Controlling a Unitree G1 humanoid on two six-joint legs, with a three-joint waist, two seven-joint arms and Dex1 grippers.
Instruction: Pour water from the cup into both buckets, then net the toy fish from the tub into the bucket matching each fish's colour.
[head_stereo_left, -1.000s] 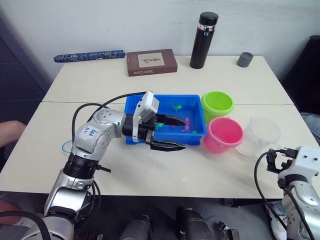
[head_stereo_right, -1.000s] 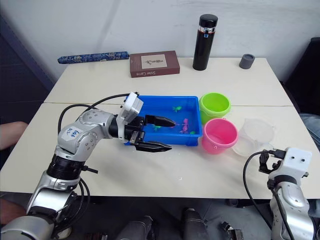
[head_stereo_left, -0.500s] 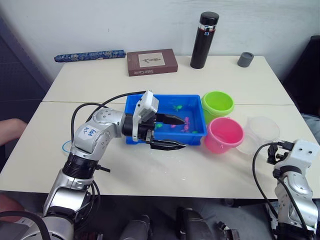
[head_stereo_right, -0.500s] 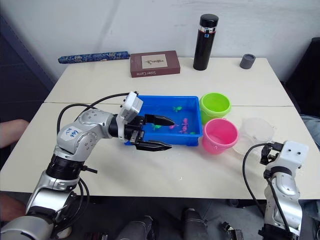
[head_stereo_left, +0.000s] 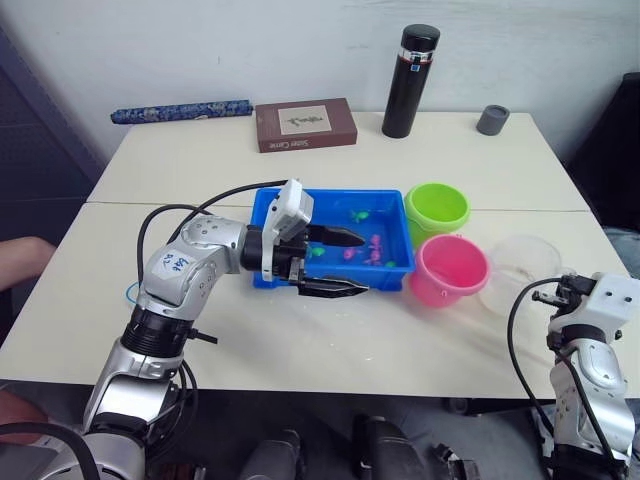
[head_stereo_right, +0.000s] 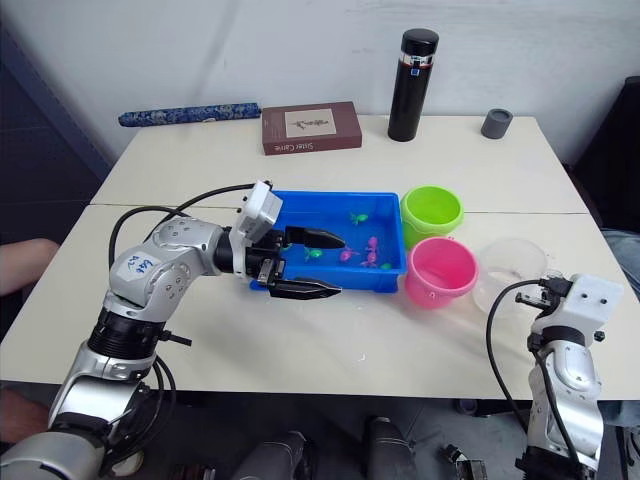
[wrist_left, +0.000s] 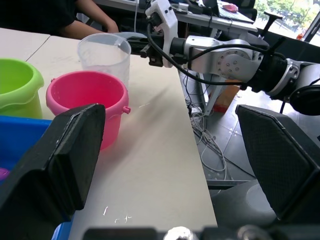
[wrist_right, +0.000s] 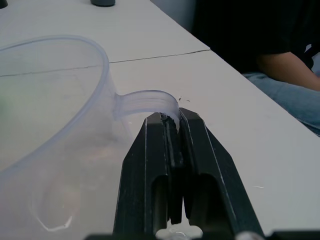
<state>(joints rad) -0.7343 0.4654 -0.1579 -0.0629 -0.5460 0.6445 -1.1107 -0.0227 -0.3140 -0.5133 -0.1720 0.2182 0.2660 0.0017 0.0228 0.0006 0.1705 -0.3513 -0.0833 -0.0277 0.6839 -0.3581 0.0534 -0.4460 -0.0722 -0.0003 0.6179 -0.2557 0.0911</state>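
A pale table (head_stereo_left: 330, 345) against a white wall carries the blue tub (head_stereo_left: 300, 203), with the green bucket (head_stereo_left: 437, 208) and pink bucket (head_stereo_left: 449, 269) just beside it and the clear cup (head_stereo_left: 520, 270) beyond them on the robot's right. The right claw (wrist_right: 170, 122) is pressed together, pinching the cup's handle (wrist_right: 145, 100), so the buckets lie to its left. The left claw (head_stereo_left: 335, 262) hangs spread over the tub's near rim, above the toy fish (head_stereo_left: 370, 248).

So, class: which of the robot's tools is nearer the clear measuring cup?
Right. The right tool is at the measuring cup handle; the left tool is across the buckets, by the blue tub.
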